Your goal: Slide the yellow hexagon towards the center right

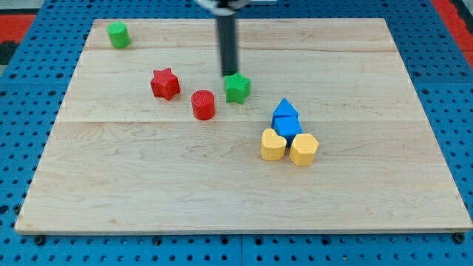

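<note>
The yellow hexagon point(304, 149) lies on the wooden board point(148, 185), right of the middle and toward the view's bottom. A yellow heart point(272, 145) touches its left side. Two blue blocks sit just above them: a blue triangle point(284, 109) and a blue block point(287, 126). My tip point(230, 74) is up and to the left of the hexagon, right at the top edge of a green star point(237, 88), well apart from the hexagon.
A red cylinder point(203, 105) and a red star point(165, 83) lie left of the green star. A green cylinder point(118, 35) stands at the board's top left corner. Blue pegboard surrounds the board.
</note>
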{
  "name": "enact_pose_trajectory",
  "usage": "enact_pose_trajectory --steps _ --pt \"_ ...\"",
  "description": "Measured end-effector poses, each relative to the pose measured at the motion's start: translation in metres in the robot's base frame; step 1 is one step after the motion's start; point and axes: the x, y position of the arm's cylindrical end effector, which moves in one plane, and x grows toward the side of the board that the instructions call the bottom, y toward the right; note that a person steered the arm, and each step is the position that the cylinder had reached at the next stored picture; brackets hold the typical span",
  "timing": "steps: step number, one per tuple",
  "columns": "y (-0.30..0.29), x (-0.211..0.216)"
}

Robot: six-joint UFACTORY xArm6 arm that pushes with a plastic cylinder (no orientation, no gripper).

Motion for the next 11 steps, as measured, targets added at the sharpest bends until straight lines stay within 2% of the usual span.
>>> enact_pose_trajectory --steps 1,2,4,5,6,7,8,9,10,11 --pt "0.112 -0.002" --pt "0.16 0.041" --pt "0.16 0.033" --pt "0.16 0.049" --pt "0.174 0.099" --pt "0.161 0.174" --pt "0.096 0.225" --pt "0.023 0.232" --pt "-0.006 0.23" --pt "0.029 0.203"
